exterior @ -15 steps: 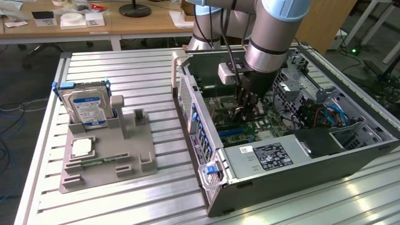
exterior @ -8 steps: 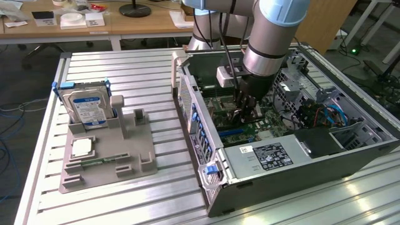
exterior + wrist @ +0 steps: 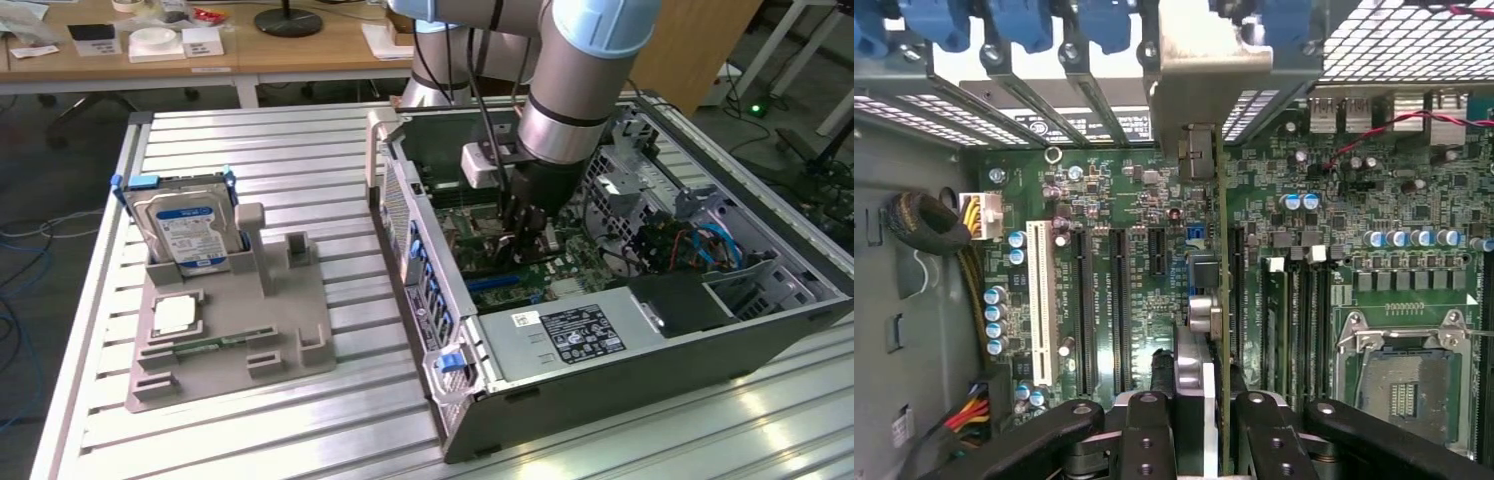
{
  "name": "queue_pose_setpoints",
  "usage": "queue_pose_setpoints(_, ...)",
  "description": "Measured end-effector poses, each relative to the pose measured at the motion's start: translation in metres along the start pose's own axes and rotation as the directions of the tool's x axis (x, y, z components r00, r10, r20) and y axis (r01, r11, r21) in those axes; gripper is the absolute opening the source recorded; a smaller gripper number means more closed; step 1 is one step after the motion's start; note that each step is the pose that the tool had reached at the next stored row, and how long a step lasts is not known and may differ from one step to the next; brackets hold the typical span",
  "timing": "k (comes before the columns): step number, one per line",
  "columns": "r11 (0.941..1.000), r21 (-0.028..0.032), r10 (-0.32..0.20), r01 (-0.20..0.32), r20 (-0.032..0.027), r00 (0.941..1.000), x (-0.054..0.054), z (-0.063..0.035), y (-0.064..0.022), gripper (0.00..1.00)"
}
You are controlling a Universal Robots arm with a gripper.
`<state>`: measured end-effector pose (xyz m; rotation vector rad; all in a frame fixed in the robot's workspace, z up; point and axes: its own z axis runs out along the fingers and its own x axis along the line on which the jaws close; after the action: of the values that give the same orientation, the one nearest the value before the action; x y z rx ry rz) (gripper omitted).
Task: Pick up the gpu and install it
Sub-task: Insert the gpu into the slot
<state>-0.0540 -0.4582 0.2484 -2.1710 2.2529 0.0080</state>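
Observation:
The gpu (image 3: 1221, 250) appears edge-on in the wrist view, standing upright over the green motherboard (image 3: 1124, 200) beside a long black expansion slot (image 3: 1237, 290). Its grey metal bracket (image 3: 1204, 60) reaches up to the case's rear slot openings. My gripper (image 3: 1206, 395) is shut on the card, with black fingers (image 3: 1149, 420) on either side of it. In the exterior view the gripper (image 3: 525, 238) is lowered deep into the open computer case (image 3: 641, 370), just above the board.
A grey holder (image 3: 227, 330) at the exterior view's left carries the blue-labelled hard drive (image 3: 187, 225) and a small square chip (image 3: 174, 315). Inside the case are the power supply (image 3: 561, 335), an empty processor socket (image 3: 1404, 380), a white slot (image 3: 1039, 300) and cable bundles (image 3: 944, 240).

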Motion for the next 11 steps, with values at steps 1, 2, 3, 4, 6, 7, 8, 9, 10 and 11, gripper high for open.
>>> queue_pose_setpoints(1, 1.0000, 0.0000, 0.000, 0.000, -0.0002, 1.0000, 0.0010, 0.0001, -0.0001, 0.28)
queue_pose_setpoints(2, 1.0000, 0.0000, 0.000, 0.000, -0.0001, 1.0000, 0.0015, 0.0005, -0.0001, 0.28)
queue_pose_setpoints(3, 1.0000, 0.0000, 0.000, 0.000, 0.0000, 1.0000, 0.0015, 0.0011, 0.0000, 0.28)
queue_pose_setpoints(4, 1.0000, 0.0000, 0.000, 0.000, -0.0002, 1.0000, 0.0015, 0.0017, 0.0005, 0.28)
queue_pose_setpoints(6, 1.0000, 0.0000, 0.000, 0.000, -0.0001, 1.0000, 0.0016, 0.0036, 0.0014, 0.28)
queue_pose_setpoints(7, 1.0000, 0.0000, 0.000, 0.000, -0.0001, 1.0000, 0.0016, 0.0046, 0.0017, 0.28)
queue_pose_setpoints(8, 1.0000, 0.0000, 0.000, 0.000, -0.0001, 1.0000, 0.0016, 0.0056, 0.0021, 0.28)
queue_pose_setpoints(9, 1.0000, 0.0000, 0.000, 0.000, -0.0001, 1.0000, 0.0017, 0.0068, 0.0023, 0.28)
queue_pose_setpoints(10, 1.0000, 0.0000, -0.001, 0.001, -0.0001, 1.0000, 0.0017, 0.0079, 0.0024, 0.28)
queue_pose_setpoints(11, 1.0000, 0.0000, 0.000, 0.000, -0.0001, 1.0000, 0.0017, 0.0085, 0.0029, 0.28)
